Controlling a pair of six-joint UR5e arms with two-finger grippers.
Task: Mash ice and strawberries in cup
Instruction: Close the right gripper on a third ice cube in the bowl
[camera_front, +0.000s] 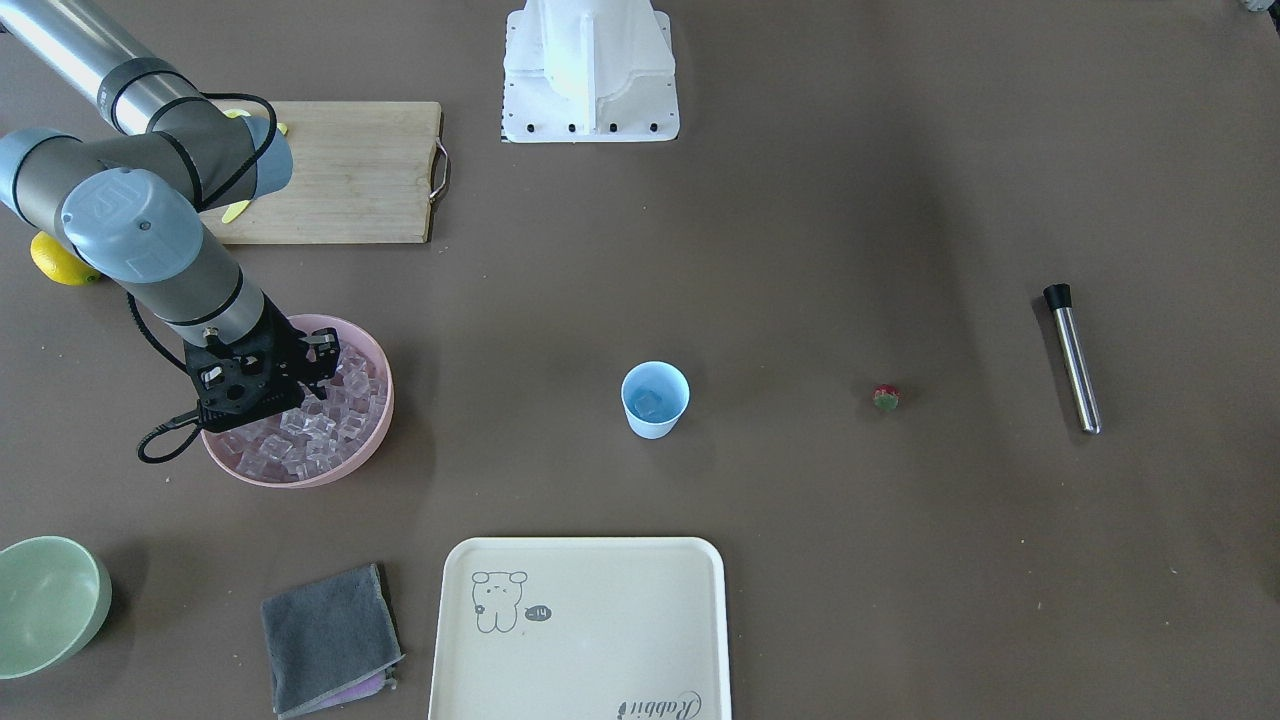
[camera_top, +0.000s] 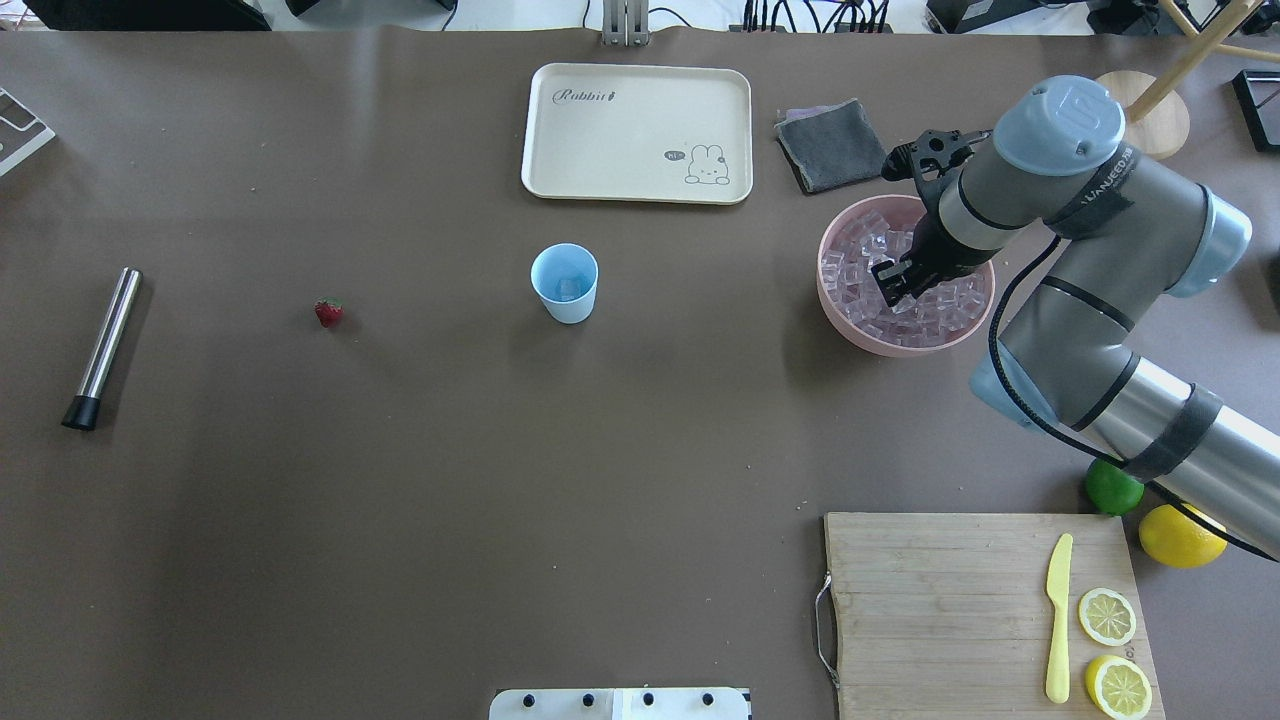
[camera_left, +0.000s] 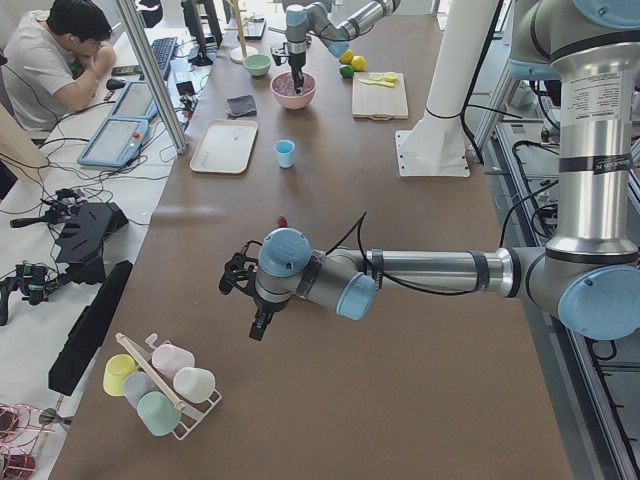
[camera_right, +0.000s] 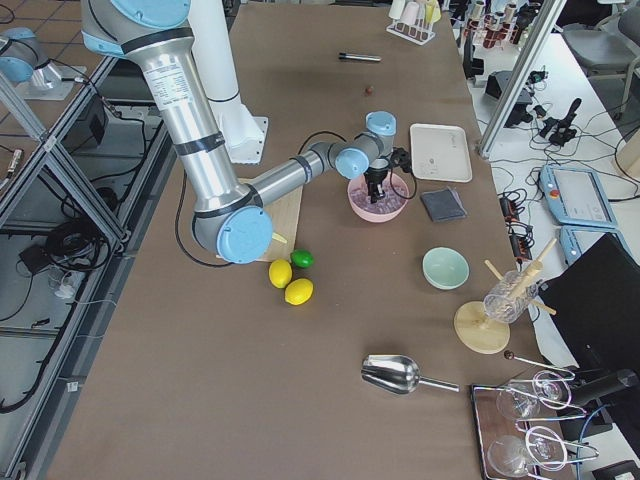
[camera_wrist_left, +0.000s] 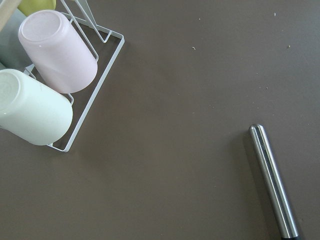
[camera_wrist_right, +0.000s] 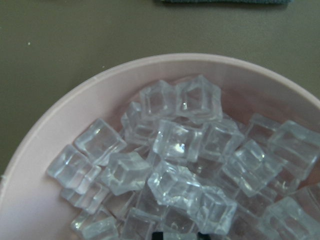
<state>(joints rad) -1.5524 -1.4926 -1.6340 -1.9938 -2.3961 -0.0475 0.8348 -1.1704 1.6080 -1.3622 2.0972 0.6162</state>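
Observation:
The small light blue cup (camera_front: 655, 400) (camera_top: 565, 283) stands upright mid-table with one ice cube (camera_top: 568, 290) in it. Many more clear ice cubes (camera_wrist_right: 175, 140) fill the pink bowl (camera_top: 835, 320) (camera_front: 300, 478). My right gripper (camera_top: 893, 290) (camera_front: 322, 368) reaches down into that bowl and is closing, its tips among the cubes. The tiny red strawberry (camera_front: 886, 398) (camera_top: 328, 312) lies alone on the table, apart from the cup. A steel muddler (camera_top: 103, 345) (camera_wrist_left: 272, 180) lies further out. My left gripper (camera_left: 258, 325) hovers over the table's far end; I cannot tell its state.
A cream tray (camera_top: 620, 130) and a grey cloth (camera_top: 830, 145) lie beyond the cup. A cutting board (camera_top: 950, 600) carries a yellow knife and lemon slices, with a lime (camera_top: 1113, 487) and lemon (camera_top: 1180, 535) beside it. A cup rack (camera_wrist_left: 50, 75) stands near the left arm.

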